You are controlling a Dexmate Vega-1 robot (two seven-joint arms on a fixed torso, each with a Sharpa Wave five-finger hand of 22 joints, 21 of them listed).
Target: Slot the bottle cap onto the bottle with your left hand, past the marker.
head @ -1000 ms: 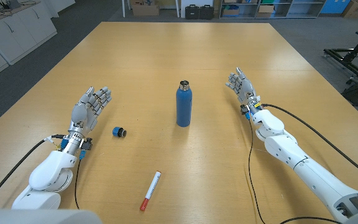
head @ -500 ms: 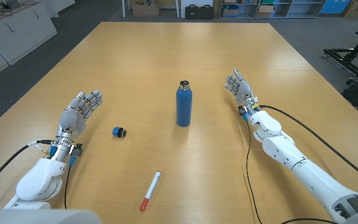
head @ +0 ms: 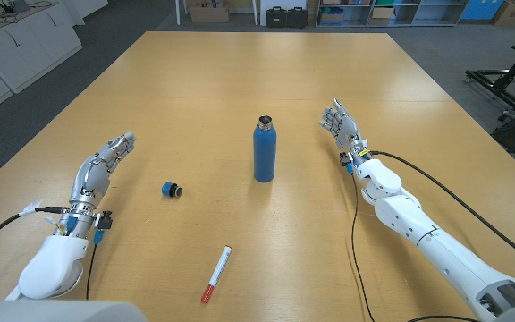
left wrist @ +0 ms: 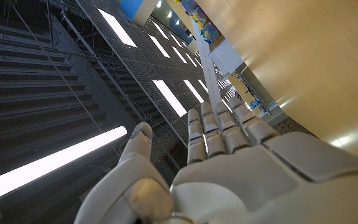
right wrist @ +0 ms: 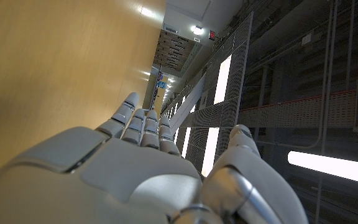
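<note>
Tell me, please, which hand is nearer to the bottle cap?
The left hand, just to the robot's left of the bottle cap. The right hand is far beyond the bottle, on the other side.

Light wooden table [head: 266,80] carries: upright blue metal bottle [head: 264,150], open-mouthed, near centre; small blue-black bottle cap [head: 172,189] left of it; red-white marker [head: 216,273] near front edge.

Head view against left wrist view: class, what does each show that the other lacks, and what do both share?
Head view alone: the blue bottle standing open, its bottle cap lying apart, the marker nearer the robot, and the right hand. Left wrist view alone: ceiling light strips beyond the fingers. Both: the empty left hand and the wooden table.
</note>
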